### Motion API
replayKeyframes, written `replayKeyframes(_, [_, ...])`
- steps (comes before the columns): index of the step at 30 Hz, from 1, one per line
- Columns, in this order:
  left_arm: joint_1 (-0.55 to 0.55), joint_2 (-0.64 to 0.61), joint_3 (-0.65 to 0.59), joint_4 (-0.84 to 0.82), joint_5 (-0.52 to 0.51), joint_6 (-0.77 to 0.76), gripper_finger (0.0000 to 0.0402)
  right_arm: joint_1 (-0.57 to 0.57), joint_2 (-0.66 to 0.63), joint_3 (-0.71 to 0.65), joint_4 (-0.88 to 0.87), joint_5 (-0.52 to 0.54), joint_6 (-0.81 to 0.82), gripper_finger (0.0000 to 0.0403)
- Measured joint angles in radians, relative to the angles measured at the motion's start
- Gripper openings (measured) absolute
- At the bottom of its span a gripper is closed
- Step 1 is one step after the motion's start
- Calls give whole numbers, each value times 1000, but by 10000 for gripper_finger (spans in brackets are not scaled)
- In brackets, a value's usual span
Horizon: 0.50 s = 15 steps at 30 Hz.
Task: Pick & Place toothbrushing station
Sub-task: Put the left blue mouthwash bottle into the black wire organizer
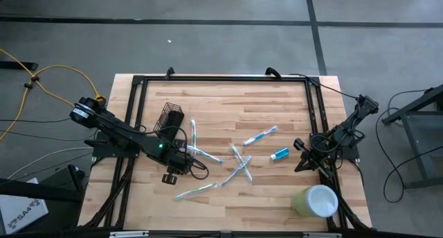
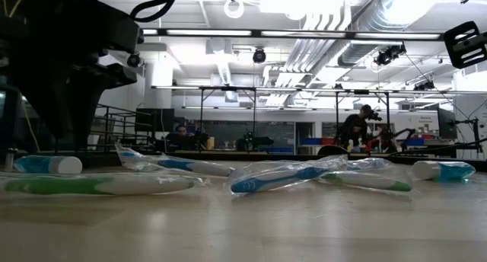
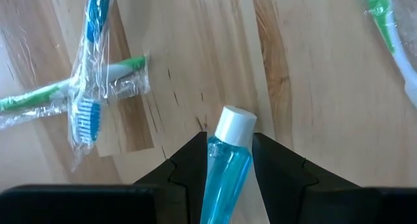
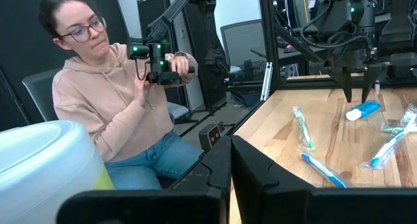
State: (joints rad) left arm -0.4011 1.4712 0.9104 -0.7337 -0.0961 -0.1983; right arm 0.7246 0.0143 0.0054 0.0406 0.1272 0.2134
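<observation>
- Left gripper (image 3: 229, 160) is out over the left-middle of the table, and there's a small blue tube with a white cap (image 3: 228, 155) lying on the wood below its 2 dark fingers. The cap end sticks out past the fingertips.
- From above, that left gripper (image 1: 185, 157) sits just in front of the black mesh holder cup (image 1: 171, 118), which looks to be lying on its side on the wood, near the back-left of the table (image 1: 228, 196) and close to the arm. Can't tell if anything is inside it.
- Right gripper (image 1: 302, 162) is parked at the right edge of the table with its fingers pressed together, nothing in them. It's near the pale green cup (image 1: 315, 200), which stands at the front-right corner with its white inside showing.
- Loose stuff on the wood: a bunch of wrapped toothbrushes (image 1: 239, 165) in clear plastic, some blue, some green, scattered around the middle, a couple crossing each other. One green one (image 1: 195, 191) lies towards the front, well apart from the holder.
- Another small blue tube (image 1: 279, 153) is lying right of centre, between the toothbrush pile and the right arm.
- In the left wrist view, a blue wrapped brush (image 3: 90, 68) lies across a green one (image 3: 65, 92) just ahead of the tube.
- Right wrist view shows a person in a pink hoodie (image 4: 111, 107) sitting beyond the table, holding up a dark handheld device (image 4: 159, 64).
</observation>
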Motion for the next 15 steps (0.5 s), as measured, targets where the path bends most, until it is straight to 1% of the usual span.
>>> replayKeyframes(9, [-3,0,0,-39,5,-53,115,0,0,0,0,0,0,2])
replayKeyframes(15, [-3,0,0,-38,13,-55,115,0,0,0,0,0,0,2])
